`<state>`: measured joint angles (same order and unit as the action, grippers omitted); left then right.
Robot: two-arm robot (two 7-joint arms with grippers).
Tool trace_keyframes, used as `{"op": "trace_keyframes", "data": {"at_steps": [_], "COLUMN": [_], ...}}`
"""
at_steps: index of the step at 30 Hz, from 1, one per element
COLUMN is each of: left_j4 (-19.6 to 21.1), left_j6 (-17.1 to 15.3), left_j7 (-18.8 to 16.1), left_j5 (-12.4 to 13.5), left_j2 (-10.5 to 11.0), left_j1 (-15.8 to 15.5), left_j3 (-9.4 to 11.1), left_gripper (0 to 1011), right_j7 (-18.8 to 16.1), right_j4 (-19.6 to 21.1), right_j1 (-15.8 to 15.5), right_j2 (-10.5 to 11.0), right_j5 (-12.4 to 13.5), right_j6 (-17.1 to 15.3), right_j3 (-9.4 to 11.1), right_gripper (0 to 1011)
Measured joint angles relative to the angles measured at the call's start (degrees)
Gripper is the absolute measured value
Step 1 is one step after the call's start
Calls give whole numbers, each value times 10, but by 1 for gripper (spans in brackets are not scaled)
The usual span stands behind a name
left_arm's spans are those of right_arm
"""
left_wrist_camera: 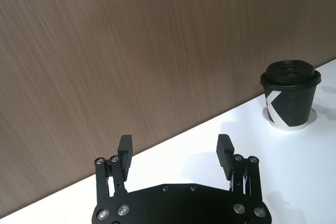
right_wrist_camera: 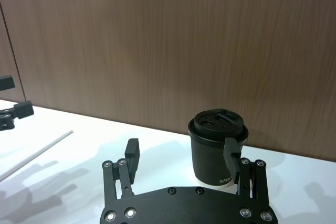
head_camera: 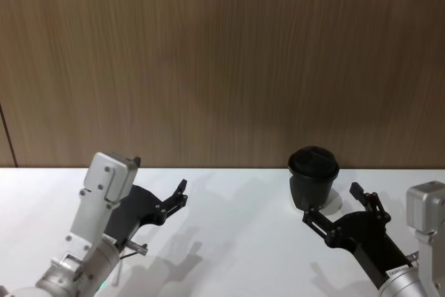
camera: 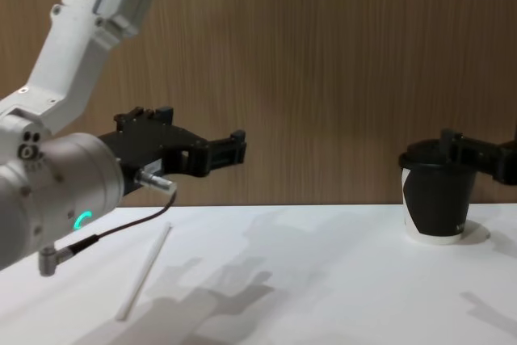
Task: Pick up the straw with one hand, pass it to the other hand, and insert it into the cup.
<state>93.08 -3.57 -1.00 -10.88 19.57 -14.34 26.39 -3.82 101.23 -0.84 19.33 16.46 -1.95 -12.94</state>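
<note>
Worktop (head_camera: 236, 227) is carrying it all, left pincer (left_wrist_camera: 175, 148) is hovering wide open above it, right pincer (right_wrist_camera: 181, 148) is sitting wide open just beside the cup (camera: 436, 199), and the straw (camera: 145, 272) is lying flat over on the left side

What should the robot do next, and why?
Probably lower the open left pincer down to the long thin white straw, since it lies untouched on the white table while that pincer hangs in the air.
</note>
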Motion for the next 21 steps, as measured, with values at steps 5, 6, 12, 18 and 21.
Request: {"op": "trace_keyframes", "data": {"at_steps": [5, 6, 12, 18, 21], "left_j4": [1, 1, 10, 24, 31], "left_j6": [-20, -23, -49, -76, -88], "left_j7": [-15, -17, -39, -55, -59], "left_j5": [1, 1, 1, -4, -8], "left_j2": [-15, -17, -35, -43, -44], "left_j1": [-2, -2, 3, 12, 18], "left_j3": [0, -1, -9, -22, -30], "left_gripper": [1003, 1003, 1003, 1003, 1003], "right_j7": [0, 0, 0, 0, 0], "right_j4": [0, 0, 0, 0, 0], "right_j1": [0, 0, 0, 0, 0], "right_j2": [0, 0, 0, 0, 0], "right_j5": [0, 0, 0, 0, 0], "right_j6": [0, 0, 0, 0, 0], "right_j3": [0, 0, 0, 0, 0], "right_gripper": [1001, 1001, 1001, 1001, 1001]}}
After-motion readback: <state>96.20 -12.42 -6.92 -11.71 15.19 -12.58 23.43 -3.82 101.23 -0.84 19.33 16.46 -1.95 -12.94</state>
